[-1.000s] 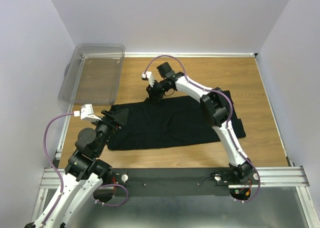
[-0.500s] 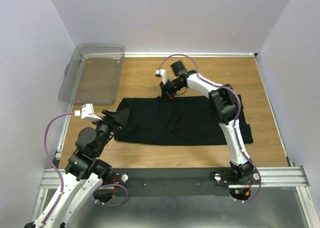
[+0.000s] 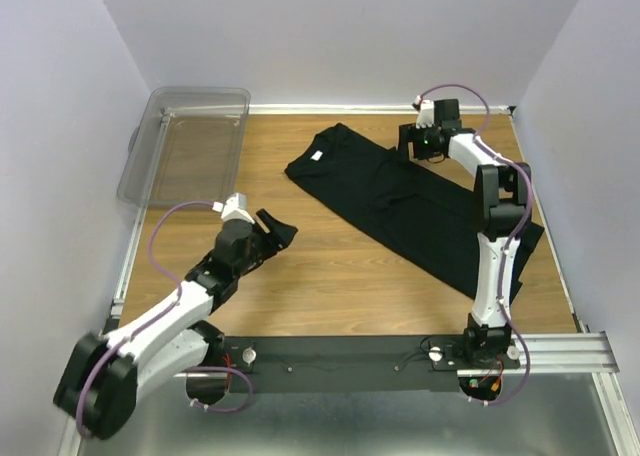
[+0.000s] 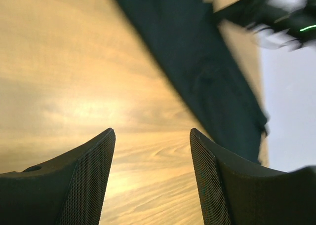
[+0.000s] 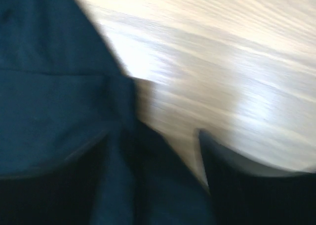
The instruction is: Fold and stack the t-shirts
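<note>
— Since a second ago the t-shirt (image 3: 400, 201) has swung from lying across the middle to a slant, running from upper centre down to the right edge. Both arms have shifted too.
— Room to move?
— Bare desk (image 3: 330, 276) across the lower left and centre. The left jaws hang there, wide, with nothing between them, well apart from the cloth.
— And the right jaws?
— Upper right, at the shirt's far edge, spread apart over cloth and wood. That wrist view is blurred, so contact is unclear. The right arm (image 3: 488, 271) hides part of the shirt's lower end.
— Anything else?
— A clear bin (image 3: 160, 116) in the upper left corner, and walls (image 3: 60, 96) close on three sides.
</note>
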### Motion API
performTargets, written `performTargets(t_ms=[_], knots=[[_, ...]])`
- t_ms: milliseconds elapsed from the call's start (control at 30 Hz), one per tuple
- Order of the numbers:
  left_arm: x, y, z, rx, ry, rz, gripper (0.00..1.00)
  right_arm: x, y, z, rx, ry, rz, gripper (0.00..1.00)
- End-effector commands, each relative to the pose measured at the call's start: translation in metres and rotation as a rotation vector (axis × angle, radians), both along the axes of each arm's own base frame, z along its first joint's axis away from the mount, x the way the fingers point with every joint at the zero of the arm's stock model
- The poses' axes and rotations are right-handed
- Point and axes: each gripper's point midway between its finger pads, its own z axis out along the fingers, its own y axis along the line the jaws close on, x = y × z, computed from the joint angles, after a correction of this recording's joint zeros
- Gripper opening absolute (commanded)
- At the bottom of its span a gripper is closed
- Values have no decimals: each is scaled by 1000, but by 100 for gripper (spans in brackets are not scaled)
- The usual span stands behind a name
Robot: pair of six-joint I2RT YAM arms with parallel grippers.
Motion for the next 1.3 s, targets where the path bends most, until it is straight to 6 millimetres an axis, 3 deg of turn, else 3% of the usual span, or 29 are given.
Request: performTargets(t_ms=[0, 33, 67, 133, 167, 200, 233, 267, 300, 333, 367, 400, 467, 633, 733, 833, 933, 1033, 1067, 1100, 1167, 1233, 1267], knots=[[17, -34, -16, -89, 104, 8, 70, 7, -46, 60, -77, -153, -107, 92], [19, -45, -22, -109, 146, 30, 71, 2, -49, 67, -87, -167, -88, 100], [23, -53, -29, -106, 182, 39, 71, -4, -49, 74, -108, -198, -12, 100], [42, -71, -48, -102, 281, 93, 71, -35, -45, 90, -121, -227, 74, 100], [55, -80, -63, -67, 338, 126, 71, -61, -37, 97, -108, -243, 150, 100], [61, -86, -70, -60, 372, 141, 70, -72, -35, 81, -100, -208, 171, 100], [69, -91, -74, -62, 393, 158, 69, -85, -31, 102, -86, -246, 187, 100], [72, -93, -99, -10, 453, 173, 68, -96, -28, 105, -65, -246, 204, 100], [89, -106, -86, -29, 431, 174, 67, -115, -26, 93, -53, -211, 212, 100], [96, -108, -90, -20, 439, 192, 66, -124, -25, 98, -42, -217, 219, 100], [96, -105, -111, 21, 497, 220, 62, -133, -21, 117, -26, -259, 233, 100], [112, -113, -100, 7, 469, 236, 60, -146, -23, 111, -20, -243, 230, 100], [119, -110, -114, 54, 512, 262, 55, -158, -23, 135, -23, -301, 227, 100], [136, -102, -141, 141, 565, 274, 47, -182, -21, 158, 5, -354, 225, 100], [146, -87, -151, 194, 567, 277, 31, -192, -18, 164, 17, -372, 233, 100], [157, -67, -144, 221, 536, 286, 21, -195, -21, 167, 3, -384, 226, 100], [183, -28, -131, 291, 473, 279, 15, -197, -20, 166, 0, -386, 237, 100], [211, -21, -117, 324, 430, 197, 15, -198, -16, 161, 14, -373, 261, 100], [215, -15, -124, 384, 436, 141, 16, -199, -15, 161, 12, -375, 276, 100], [233, -14, -106, 372, 389, 111, 20, -205, -11, 157, 30, -352, 307, 100], [239, -28, -83, 362, 310, -18, 31, -215, -1, 154, 29, -367, 440, 100], [238, -28, -60, 365, 234, -41, 37, -232, 2, 141, 17, -338, 541, 100], [232, -31, -33, 338, 155, -61, 47, -237, 2, 132, -30, -366, 633, 100]])
